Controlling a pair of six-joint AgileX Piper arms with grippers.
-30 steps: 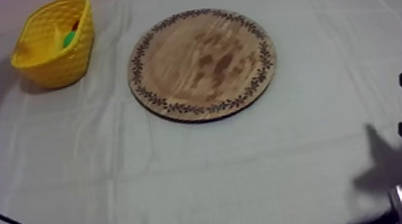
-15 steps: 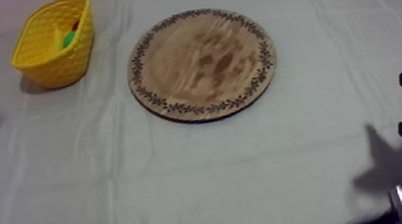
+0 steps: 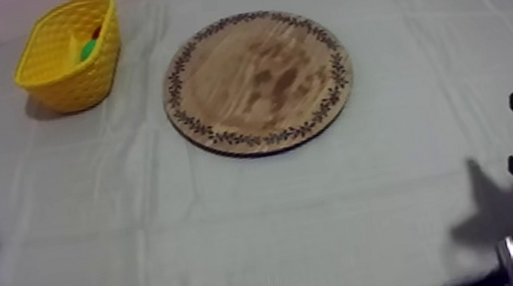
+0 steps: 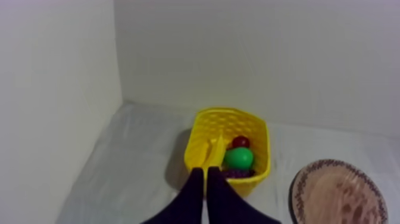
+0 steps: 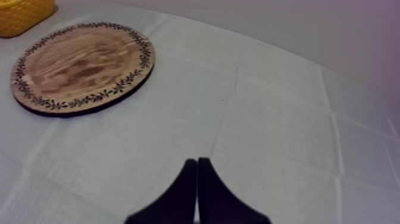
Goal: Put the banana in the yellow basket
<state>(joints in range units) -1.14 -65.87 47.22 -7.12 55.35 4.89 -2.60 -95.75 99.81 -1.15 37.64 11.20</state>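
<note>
Top view: wooden board (image 3: 257, 80) bare, banana (image 4: 213, 152) apparently in the yellow basket (image 3: 72, 86)

From my desk, I judge the carrying step done and the job at its close. Nothing lies on the board, and I see no fruit loose on the cloth (image 3: 264, 223) around it.

From the left wrist camera I look down into the basket. A pale yellow curved shape leans against the wall nearest the gripper. I take that for the banana, though it blends with the basket's own colour and I can't be sure of its whole outline. Beside it sits a green fruit (image 4: 238, 158), probably the pear. A small red fruit (image 4: 240, 142) lies just behind that, and a dark bunch of grapes (image 4: 236, 173) is tucked under the green one, towards the near wall. The fruit is packed close, piece touching piece.

My left gripper (image 4: 204, 171) hangs above the cloth on the near side of the basket, its fingers pressed together in a narrow wedge with nothing between them. My right gripper (image 5: 197, 161) is the same, closed on nothing, over bare cloth well apart from the board.

I think the next move needs no grasp at all. I would check that the banana lies fully inside the rim, then park both arms low at their sides.
</note>
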